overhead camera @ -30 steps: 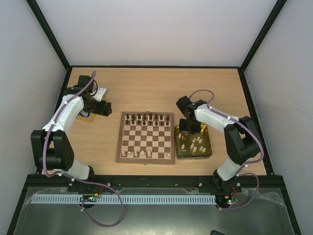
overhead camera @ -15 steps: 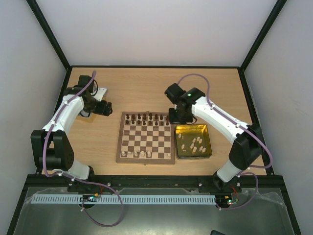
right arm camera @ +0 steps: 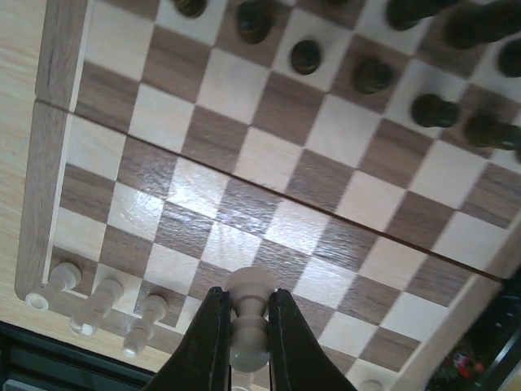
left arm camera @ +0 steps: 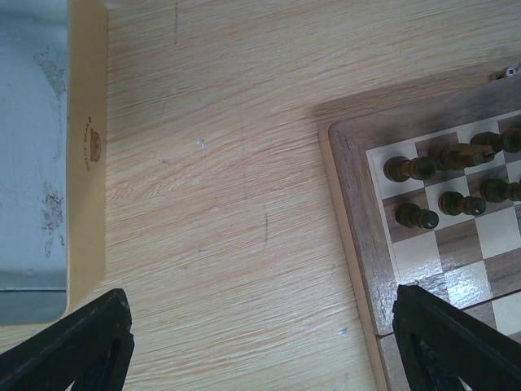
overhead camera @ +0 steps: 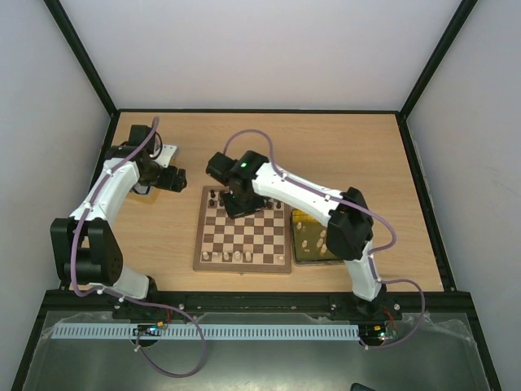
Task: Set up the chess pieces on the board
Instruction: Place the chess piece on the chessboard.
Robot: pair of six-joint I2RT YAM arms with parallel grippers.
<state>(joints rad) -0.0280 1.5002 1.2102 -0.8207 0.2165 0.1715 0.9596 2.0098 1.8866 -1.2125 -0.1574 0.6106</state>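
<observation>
Right pincer [right arm camera: 245, 308] gripped pale cream turned wooden piece [right arm camera: 249, 283] above checkered wooden board [right arm camera: 244, 98]; mid-transport; next move needed lowering onto vacant cream-side square.

A light wood-grain tabletop [overhead camera: 244, 138] fills the floor of a booth with plain white walls [overhead camera: 260, 49] and black frame posts [overhead camera: 81, 57]; a gold metal tray [overhead camera: 309, 261], square with a raised rim, sits toward the table's near right corner; a grey tray [left arm camera: 32, 147] with a pale rim and rounded corner lies toward the far left corner; a white slotted cable duct [overhead camera: 203, 332] runs along below the near edge.
</observation>
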